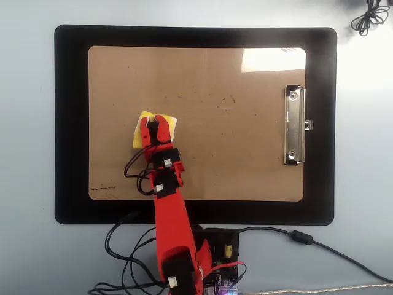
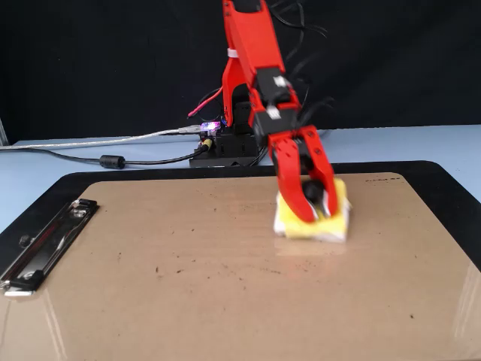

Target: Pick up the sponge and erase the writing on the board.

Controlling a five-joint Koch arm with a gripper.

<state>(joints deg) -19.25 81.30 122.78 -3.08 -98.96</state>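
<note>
Sponge (image 1: 155, 129) was seen lying flat on the board (image 1: 245, 166), left of centre in the overhead view, well apart from the metal clip (image 1: 294, 125) on the right short edge. In the fixed view the sponge (image 2: 312, 218) sat right of centre, toward the arm's end of the board (image 2: 188, 286), with the clip (image 2: 45, 244) at far left.

Fingers (image 1: 155, 124) were closed around the sponge's black knob (image 2: 312, 194), one red finger on each side of it, gap only as wide as the knob. Same grip was shown in the fixed view (image 2: 314, 203), slightly blurred. The sponge was pressed against the board surface, not lifted.

No legible writing was made out on the board; only small dark specks and a short dotted dark smear (image 1: 103, 187) near the lower-left corner in the overhead view.

The board was laid on a black mat (image 1: 70, 123), the mat on a pale blue tabletop (image 1: 31, 123). The arm base (image 2: 233, 143) was mounted just beyond the mat's edge, cables (image 2: 90, 150) trailing from it across the tabletop.
</note>
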